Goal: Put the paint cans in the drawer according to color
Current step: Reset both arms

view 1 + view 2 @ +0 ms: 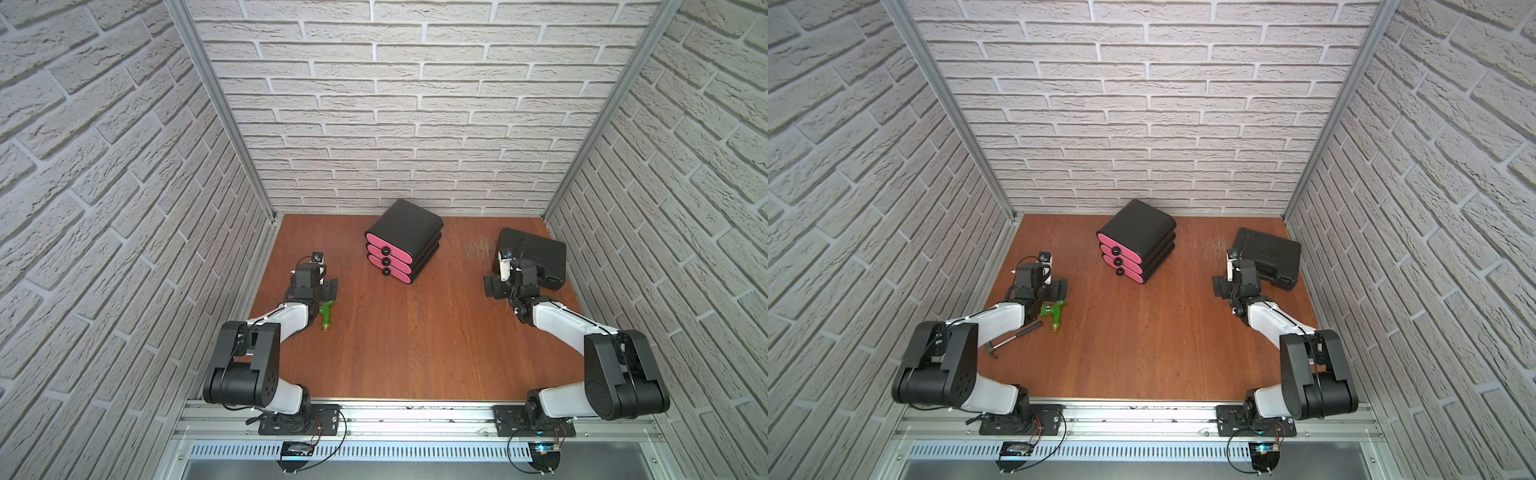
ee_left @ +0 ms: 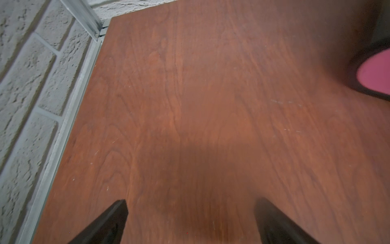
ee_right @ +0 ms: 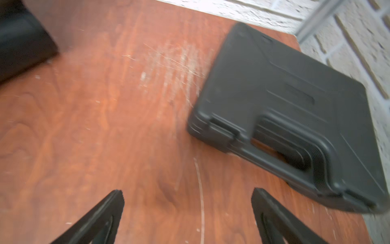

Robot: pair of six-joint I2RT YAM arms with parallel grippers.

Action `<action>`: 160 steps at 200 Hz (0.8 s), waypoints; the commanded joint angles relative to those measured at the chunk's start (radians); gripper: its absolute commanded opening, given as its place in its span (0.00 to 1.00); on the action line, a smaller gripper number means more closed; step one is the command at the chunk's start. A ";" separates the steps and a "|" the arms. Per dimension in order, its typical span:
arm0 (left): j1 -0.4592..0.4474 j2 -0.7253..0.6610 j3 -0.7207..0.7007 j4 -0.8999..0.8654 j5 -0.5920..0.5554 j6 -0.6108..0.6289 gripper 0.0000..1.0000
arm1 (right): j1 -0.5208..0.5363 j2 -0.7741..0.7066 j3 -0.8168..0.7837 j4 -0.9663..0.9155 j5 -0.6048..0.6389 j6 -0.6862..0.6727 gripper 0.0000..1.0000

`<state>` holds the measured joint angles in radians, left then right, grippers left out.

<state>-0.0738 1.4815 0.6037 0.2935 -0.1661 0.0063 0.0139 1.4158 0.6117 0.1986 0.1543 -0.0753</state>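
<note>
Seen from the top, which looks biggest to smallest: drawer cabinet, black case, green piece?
1. drawer cabinet
2. black case, partly hidden, so it's close
3. green piece, clearly smallest

drawer cabinet (image 1: 403,241) | black, three pink fronts shut | upright, rear-centre, angled

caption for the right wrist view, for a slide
Open right gripper above the wooden table, facing a flat black case.
</note>
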 commanded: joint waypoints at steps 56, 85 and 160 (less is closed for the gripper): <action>0.061 0.053 -0.005 0.185 0.147 0.100 0.99 | -0.113 0.056 -0.143 0.487 -0.396 0.063 0.99; 0.087 0.036 -0.066 0.287 0.102 0.044 0.99 | -0.093 0.073 -0.129 0.469 -0.325 0.056 0.99; 0.144 0.068 -0.210 0.570 0.129 -0.017 0.99 | -0.038 0.078 -0.146 0.499 -0.103 0.076 0.99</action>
<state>0.0673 1.5425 0.4000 0.7231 -0.0364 0.0109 -0.0582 1.4937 0.4854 0.6048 -0.0635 -0.0040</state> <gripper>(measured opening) 0.985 0.993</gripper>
